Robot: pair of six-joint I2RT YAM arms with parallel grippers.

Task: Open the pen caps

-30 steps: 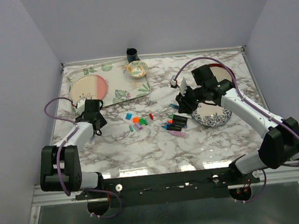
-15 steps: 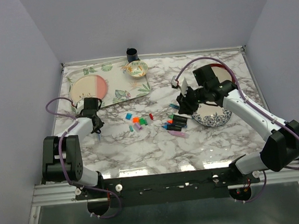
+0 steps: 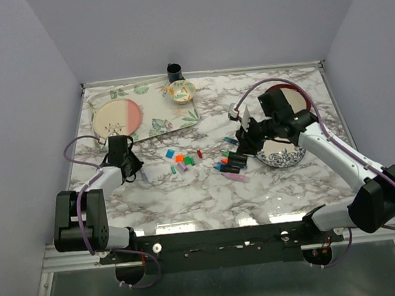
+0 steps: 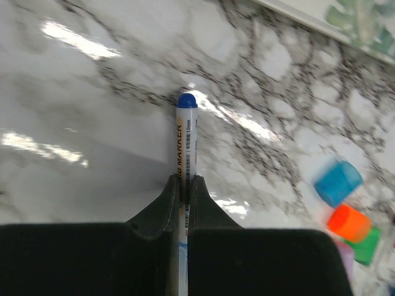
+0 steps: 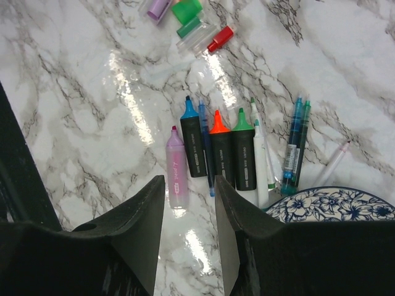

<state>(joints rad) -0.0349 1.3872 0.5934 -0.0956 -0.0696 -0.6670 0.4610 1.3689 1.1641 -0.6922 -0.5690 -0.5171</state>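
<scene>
Glossy marble-look table [image 3: 208, 195]; smooth plastic pen caps [image 4: 338, 183].

Bright even light, glare streaks on marble table [image 5: 123, 80], left-wrist pen caps [image 4: 337, 183] blurred.

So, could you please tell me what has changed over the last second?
The left gripper, open a second ago, has closed on a thin marker whose blue cap is on. Its arm shifted only slightly. The right gripper stays open above the highlighters, and the loose caps lie where they were.
</scene>
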